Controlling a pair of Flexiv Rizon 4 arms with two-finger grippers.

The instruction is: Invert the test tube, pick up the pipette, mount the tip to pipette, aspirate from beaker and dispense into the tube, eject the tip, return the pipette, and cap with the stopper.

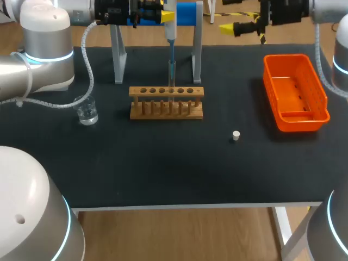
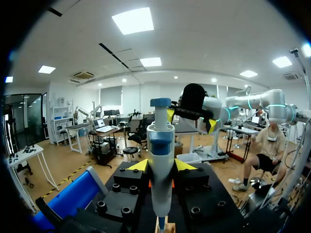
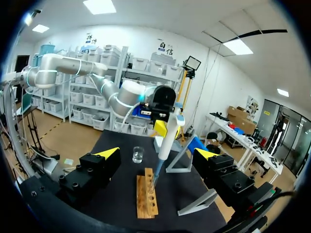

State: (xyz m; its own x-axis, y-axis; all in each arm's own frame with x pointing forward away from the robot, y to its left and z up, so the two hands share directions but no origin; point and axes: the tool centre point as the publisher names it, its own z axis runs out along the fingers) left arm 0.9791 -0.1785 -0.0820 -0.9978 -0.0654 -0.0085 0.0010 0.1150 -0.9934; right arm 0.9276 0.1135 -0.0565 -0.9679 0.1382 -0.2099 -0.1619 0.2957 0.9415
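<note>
L gripper (image 2: 161, 166) clamped on pipette (image 2: 160, 145): yellow fingertips (image 2: 138, 166) press its body from both sides, just below the blue collar. Pipette upright, long axis vertical, plunger knob up, tip down.

Head view: pipette hangs at 12 o'clock of wooden rack (image 1: 166, 109), in front of the blue-topped stand (image 1: 197, 60). Tip end is at rack's 4th hole from L; can't tell if it's inside.

R gripper (image 3: 158, 154): fingers wide apart, holding nothing. Pipette is ahead of it, well apart. In head view it sits at rack's 2 o'clock.

Beaker (image 1: 87, 110) at rack's 9 o'clock, stopper (image 1: 236, 136) at 4 o'clock, orange basket (image 1: 270, 87) at 3 o'clock.
</note>
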